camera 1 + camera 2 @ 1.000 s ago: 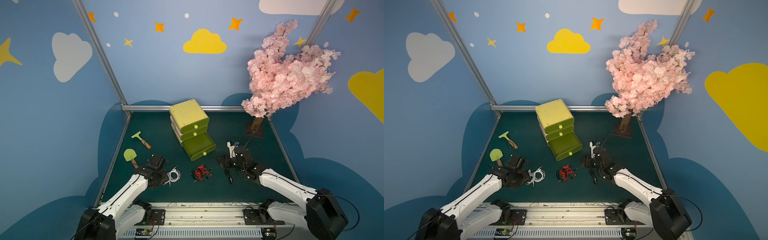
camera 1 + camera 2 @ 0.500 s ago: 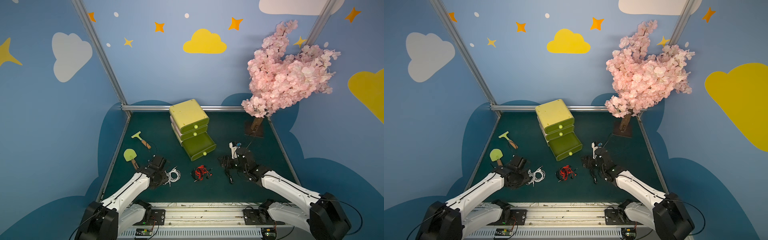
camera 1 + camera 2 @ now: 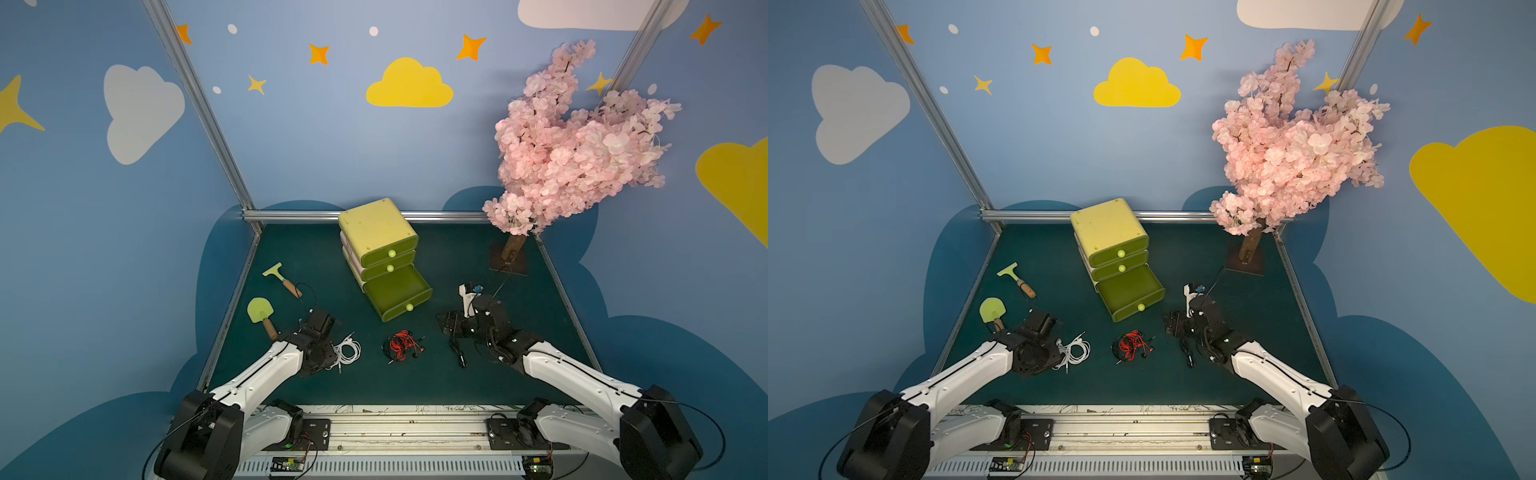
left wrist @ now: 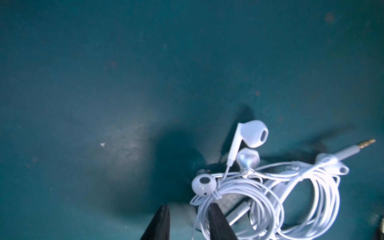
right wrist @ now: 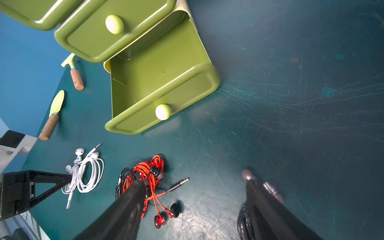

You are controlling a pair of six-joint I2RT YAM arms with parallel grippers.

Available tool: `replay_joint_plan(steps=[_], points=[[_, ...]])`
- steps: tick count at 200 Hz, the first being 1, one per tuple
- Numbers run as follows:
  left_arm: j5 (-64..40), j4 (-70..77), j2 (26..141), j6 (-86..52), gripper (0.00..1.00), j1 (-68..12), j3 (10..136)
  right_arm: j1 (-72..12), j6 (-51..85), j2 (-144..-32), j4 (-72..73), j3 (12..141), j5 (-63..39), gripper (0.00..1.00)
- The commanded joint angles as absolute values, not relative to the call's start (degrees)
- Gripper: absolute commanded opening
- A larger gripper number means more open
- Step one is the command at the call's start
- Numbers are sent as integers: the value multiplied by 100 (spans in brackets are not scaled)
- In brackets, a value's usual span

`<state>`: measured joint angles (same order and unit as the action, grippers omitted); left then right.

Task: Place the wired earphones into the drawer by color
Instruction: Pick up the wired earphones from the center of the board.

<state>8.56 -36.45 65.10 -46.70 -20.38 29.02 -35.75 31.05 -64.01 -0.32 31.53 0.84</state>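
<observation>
You have not put any earphones away yet. The bottom drawer (image 3: pixel 398 293) is pulled out and looks empty; the two above it are shut.

All three bundles lie on the desk near its front edge. The white earphones (image 3: pixel 348 351) are nearest the left side, the red-and-black earphones (image 3: pixel 401 345) sit in the middle, and the black earphones (image 3: pixel 459 352) are on the right.

Your left gripper (image 4: pixel 188 223) has its fingers close together at the white loops; a real grip I cannot tell. Your right gripper (image 5: pixel 194 199) is spread wide, holding nothing.

White earphones (image 3: pixel 347 351), red-and-black earphones (image 3: pixel 401 345) and black earphones (image 3: pixel 459 353) lie coiled before the open bottom drawer (image 3: pixel 399 293)
</observation>
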Motion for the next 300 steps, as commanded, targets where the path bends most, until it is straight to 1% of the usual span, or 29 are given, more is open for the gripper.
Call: replay_joint_plan(steps=[1,24,32,44,51,66,82,127,138,182,211,276,300], points=[[809,-3556,6573,-4592,33,-2057,2927,-3551,3111,-6284,-96,3076,167,80],[756,-3492,6663,-4571,32,-2049,2936,-3551,3111,-6284,-90,3078,175,81],[739,-3481,6701,-4562,29,-2054,2944,-3551,3111,-6279,-89,3069,175,81],[708,-3467,6758,-4562,27,-2052,2953,-3551,3111,-6269,-90,3068,183,80],[690,-3455,6785,-4553,24,-2056,2953,-3551,3111,-6265,-88,3059,189,80],[677,-3465,6819,-4561,24,-2055,2953,-3550,3120,-6249,-104,3058,211,81],[643,-3472,6805,-4568,17,-2057,2949,-3551,3120,-6220,-121,3055,232,81],[672,-3545,6561,-4619,14,-2055,2909,-3542,3137,-6204,-126,3041,257,80],[702,-3592,6452,-4627,12,-2056,2918,-3542,3138,-6198,-115,3047,262,81],[791,-3727,5977,-4654,10,-2054,2952,-3542,3138,-6172,-118,3041,262,80],[791,-3922,5805,-4624,9,-2057,3074,-3542,3138,-6141,-138,3042,277,81],[695,-4096,5390,-4546,3,-2056,3395,-3542,3155,-6172,-87,3075,269,81],[638,-4113,5354,-4509,3,-2054,3545,-3546,3155,-6179,-88,3096,264,80]])
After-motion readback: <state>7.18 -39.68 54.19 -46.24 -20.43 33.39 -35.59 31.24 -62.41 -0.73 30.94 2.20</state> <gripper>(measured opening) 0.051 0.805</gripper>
